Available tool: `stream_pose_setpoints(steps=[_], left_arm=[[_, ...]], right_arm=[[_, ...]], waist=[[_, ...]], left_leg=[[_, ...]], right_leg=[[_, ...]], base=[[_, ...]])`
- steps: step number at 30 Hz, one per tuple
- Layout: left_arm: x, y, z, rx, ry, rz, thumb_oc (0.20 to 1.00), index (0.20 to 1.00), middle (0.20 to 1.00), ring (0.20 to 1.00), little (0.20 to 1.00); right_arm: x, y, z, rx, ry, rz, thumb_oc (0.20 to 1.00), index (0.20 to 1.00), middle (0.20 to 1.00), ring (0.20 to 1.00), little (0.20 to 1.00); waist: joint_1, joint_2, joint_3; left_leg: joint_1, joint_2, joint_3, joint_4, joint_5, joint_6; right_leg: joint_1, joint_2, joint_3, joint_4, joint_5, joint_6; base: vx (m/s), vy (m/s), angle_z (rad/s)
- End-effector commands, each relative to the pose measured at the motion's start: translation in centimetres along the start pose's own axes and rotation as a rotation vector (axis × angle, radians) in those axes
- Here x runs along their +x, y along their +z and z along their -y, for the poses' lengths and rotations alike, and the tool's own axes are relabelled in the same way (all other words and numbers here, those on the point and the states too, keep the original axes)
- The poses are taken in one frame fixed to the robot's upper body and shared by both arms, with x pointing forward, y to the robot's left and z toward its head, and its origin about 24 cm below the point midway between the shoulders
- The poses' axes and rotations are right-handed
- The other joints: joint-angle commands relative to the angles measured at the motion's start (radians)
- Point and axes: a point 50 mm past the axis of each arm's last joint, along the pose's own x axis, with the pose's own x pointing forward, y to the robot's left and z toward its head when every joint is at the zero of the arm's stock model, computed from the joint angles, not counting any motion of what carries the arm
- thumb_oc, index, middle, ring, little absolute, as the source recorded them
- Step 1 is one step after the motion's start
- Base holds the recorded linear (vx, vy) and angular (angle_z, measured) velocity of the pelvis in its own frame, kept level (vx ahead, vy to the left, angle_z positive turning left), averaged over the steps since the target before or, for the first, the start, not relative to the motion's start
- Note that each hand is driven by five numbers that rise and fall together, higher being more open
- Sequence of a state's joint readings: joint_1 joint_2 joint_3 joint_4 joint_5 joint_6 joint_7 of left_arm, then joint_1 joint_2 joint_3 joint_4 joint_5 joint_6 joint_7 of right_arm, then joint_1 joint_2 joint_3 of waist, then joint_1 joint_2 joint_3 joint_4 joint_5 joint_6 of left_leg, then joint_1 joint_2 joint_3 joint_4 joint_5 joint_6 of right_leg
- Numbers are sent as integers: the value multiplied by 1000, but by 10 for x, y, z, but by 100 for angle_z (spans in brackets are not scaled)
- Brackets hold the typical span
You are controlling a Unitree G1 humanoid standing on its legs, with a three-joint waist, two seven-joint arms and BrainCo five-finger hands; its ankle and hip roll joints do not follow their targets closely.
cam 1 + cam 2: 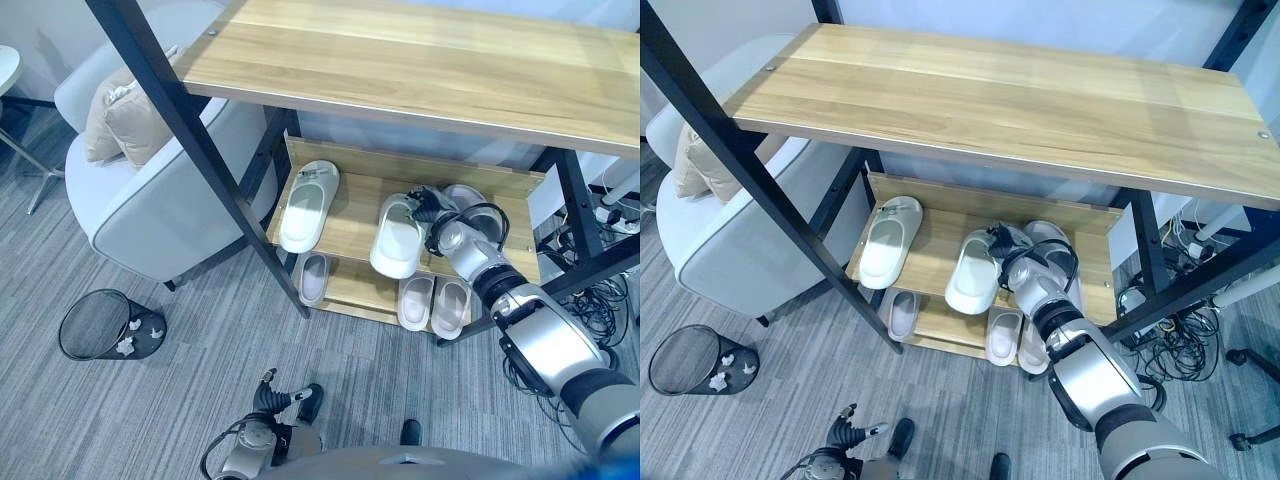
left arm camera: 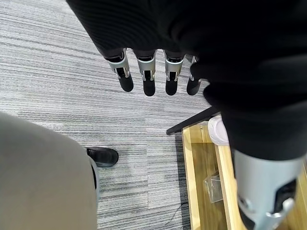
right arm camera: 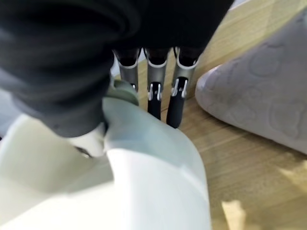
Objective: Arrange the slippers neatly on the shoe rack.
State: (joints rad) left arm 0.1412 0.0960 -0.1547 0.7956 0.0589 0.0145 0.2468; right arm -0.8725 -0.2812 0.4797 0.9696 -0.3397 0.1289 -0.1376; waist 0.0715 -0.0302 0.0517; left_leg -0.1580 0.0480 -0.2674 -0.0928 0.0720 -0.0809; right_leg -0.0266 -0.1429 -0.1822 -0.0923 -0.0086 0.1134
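Your right hand (image 1: 428, 206) is reaching into the shoe rack (image 1: 352, 228) and resting at the toe end of a pale green slipper (image 1: 397, 238) on the middle shelf. In the right wrist view its fingers (image 3: 156, 93) are closing on the slipper's strap. A grey slipper (image 1: 470, 205) is sitting just beside that hand, toward the rack's right end. A second pale green slipper (image 1: 309, 203) is lying well apart, at the left end of the same shelf. On the shelf below, three more slippers are sitting: one (image 1: 313, 277) at the left, two (image 1: 433, 301) side by side at the right.

Your left hand (image 2: 149, 72) is hanging low over the carpet, fingers straight, holding nothing.

An armchair (image 1: 150, 190) and a wastebasket (image 1: 108, 325) are standing left of the rack.
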Motion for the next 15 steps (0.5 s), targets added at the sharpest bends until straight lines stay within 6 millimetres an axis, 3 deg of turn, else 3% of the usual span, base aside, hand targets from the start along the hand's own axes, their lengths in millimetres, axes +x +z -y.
stream_pose_setpoints(steps=[1,9,15], left_arm=[[-16,-25,31,6,-74,-77,1000,1000,1000,1000,1000],[-4,-10,29,27,-66,-39,1000,1000,1000,1000,1000],[2,0,22,24,-45,-16,1000,1000,1000,1000,1000]], right_arm=[[7,16,42,-49,-196,68,200,200,200,200,200],[6,44,68,-90,-381,196,200,200,200,200,200],[1,62,80,-200,-425,361,200,200,200,200,200]], waist=[[28,5,14],[54,-11,52],[76,-28,75]], left_leg=[[23,-59,8,5,3,97],[-11,-62,-7,5,20,98],[-44,-71,-39,5,34,92]], right_leg=[[-12,-41,-63,5,38,45],[-30,-40,-79,5,40,52],[-41,-45,-111,5,41,63]], base=[[0,0,0],[-33,9,5],[-42,9,17]])
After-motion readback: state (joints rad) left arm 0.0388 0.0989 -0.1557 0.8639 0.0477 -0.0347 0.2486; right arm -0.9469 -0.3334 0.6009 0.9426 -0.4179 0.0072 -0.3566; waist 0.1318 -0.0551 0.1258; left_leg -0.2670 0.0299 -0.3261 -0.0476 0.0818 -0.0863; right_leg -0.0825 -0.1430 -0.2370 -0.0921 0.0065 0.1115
